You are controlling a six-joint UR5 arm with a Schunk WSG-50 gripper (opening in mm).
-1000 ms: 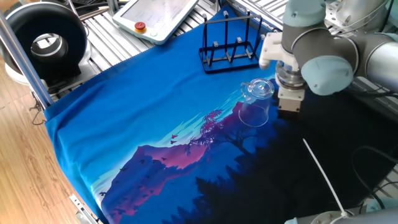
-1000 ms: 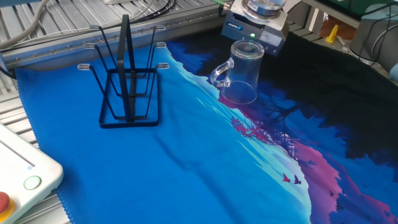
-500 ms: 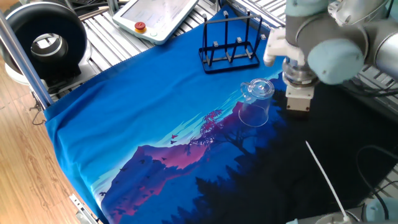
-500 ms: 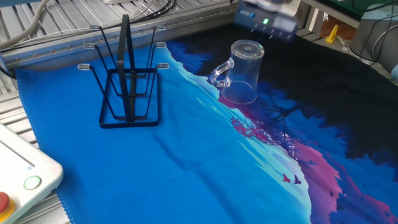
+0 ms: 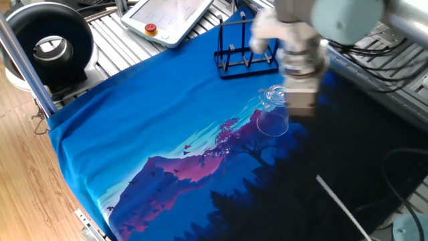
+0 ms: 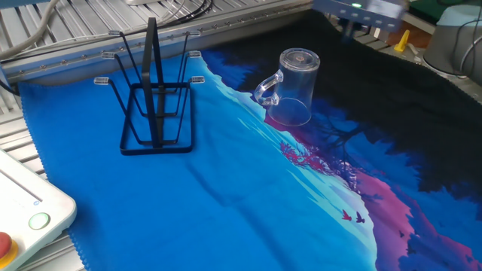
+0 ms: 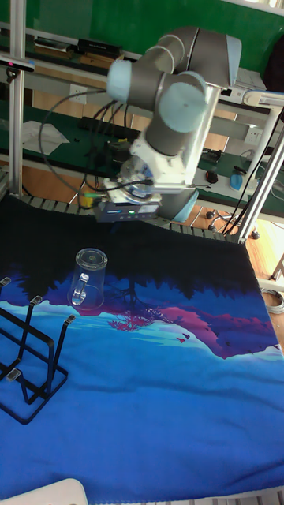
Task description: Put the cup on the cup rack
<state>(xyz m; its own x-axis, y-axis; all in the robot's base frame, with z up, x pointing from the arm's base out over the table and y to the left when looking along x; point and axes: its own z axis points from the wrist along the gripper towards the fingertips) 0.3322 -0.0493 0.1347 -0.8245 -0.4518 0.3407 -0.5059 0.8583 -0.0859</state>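
The cup [image 6: 294, 86] stands upside down on the blue cloth [image 6: 188, 196] of the bench, at the upper centre of the other fixed view, in the same place as before. The cup rack [image 6: 154, 90] stands well apart from it, at the upper left, and holds nothing. The hand [image 7: 126, 211] has moved since the earlier pictures; in the tall fixed view it hangs above the cup, not touching it. It is blurred, so I cannot tell if it is released or clenched.
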